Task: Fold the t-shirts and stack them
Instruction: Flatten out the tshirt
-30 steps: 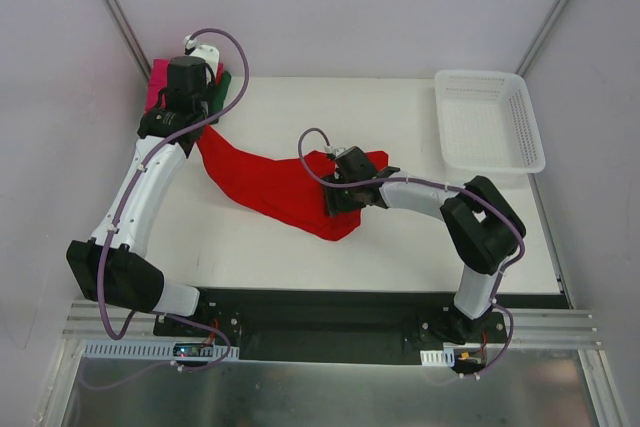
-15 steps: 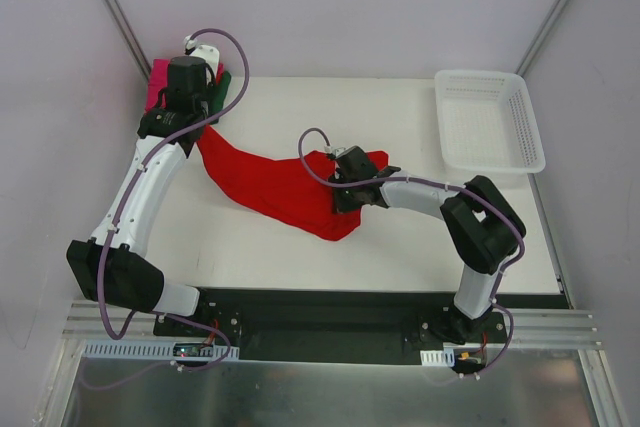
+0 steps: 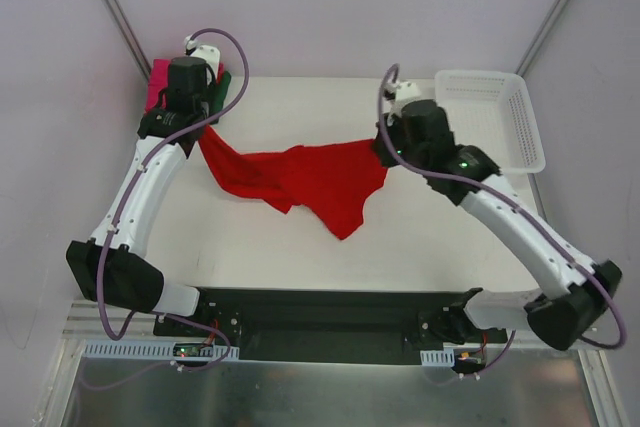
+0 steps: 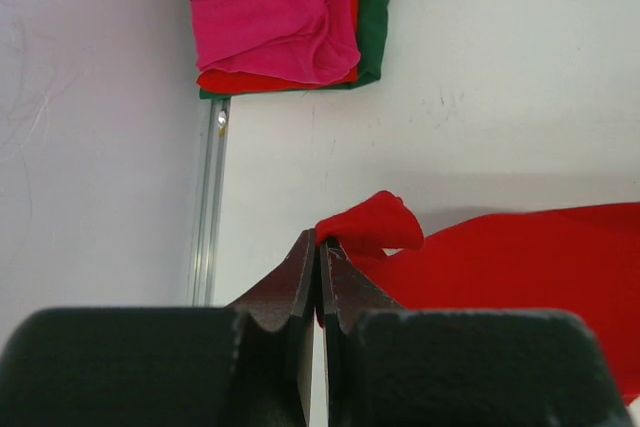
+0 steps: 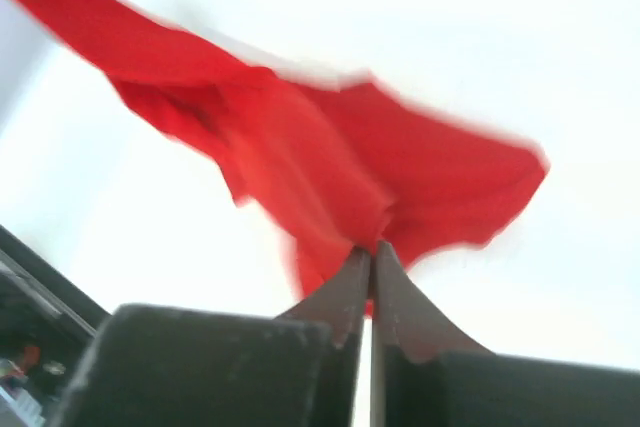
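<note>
Pinching the red t-shirt aloft, left gripper and right gripper clamp its edges, unfolded; folded stack at ten o'clock awaits it.

Big t-shirt: plain bright red. Folded pile: magenta-pink t-shirt on top, red t-shirt under, dark green t-shirt at btm. Basket: white lattice. Table white. L arm & R arm: white w/ black joints.

flat white table | far-left corner: stacked pink, red, green cloth t-shirts | far-right: white plastic lattice basket | middle: large red t-shirt
</note>
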`<state>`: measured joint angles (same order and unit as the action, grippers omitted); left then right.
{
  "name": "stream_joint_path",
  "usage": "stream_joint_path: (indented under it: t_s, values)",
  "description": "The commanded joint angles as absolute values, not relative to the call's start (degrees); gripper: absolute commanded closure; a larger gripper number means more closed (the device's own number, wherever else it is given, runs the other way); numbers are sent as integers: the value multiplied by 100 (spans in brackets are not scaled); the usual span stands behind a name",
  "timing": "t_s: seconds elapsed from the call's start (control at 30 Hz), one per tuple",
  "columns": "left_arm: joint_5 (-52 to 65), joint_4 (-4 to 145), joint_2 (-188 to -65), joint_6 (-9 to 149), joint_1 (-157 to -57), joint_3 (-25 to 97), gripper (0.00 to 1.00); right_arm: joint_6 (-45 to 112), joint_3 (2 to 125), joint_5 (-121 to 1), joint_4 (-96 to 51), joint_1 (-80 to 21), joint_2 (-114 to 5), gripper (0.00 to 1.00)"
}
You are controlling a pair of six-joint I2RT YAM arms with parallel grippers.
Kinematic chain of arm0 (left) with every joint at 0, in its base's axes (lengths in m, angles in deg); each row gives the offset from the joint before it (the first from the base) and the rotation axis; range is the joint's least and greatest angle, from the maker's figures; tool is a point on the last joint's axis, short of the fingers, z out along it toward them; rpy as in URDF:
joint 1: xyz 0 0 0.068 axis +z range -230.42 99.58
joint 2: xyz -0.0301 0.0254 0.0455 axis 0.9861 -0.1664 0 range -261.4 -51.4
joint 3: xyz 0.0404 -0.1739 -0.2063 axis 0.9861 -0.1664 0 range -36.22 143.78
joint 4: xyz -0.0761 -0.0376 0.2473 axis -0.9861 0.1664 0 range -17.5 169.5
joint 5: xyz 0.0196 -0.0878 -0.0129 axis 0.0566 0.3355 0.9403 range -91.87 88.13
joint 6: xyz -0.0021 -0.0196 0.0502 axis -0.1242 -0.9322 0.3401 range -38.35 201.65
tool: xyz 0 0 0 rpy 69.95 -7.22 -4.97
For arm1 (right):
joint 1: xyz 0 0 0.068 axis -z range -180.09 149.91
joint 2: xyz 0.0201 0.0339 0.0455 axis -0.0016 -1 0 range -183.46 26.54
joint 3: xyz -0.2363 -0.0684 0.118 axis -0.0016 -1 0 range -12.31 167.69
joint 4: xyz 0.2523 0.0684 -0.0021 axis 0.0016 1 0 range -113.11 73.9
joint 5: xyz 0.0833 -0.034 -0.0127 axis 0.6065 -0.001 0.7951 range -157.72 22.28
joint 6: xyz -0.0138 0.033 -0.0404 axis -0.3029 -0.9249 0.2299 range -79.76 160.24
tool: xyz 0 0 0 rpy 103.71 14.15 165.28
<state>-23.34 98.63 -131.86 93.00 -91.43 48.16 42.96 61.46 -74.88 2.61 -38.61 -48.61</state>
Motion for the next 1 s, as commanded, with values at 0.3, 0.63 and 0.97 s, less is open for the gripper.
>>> stream_joint_path:
  t_s: [0.3,0.63,0.97]
  values:
    - [-1587,10957,-11838,8395,-10985,5325,100,5158,9146,-6993,2004,-3824,-2621,99]
    - [487,11934,-10002,7972,-11224,6616,100,5202,10106,-6193,2620,-3815,-1925,99]
    - [2763,12409,-9394,7585,-11066,7312,100,5070,10959,-4761,2480,-3595,-1749,99]
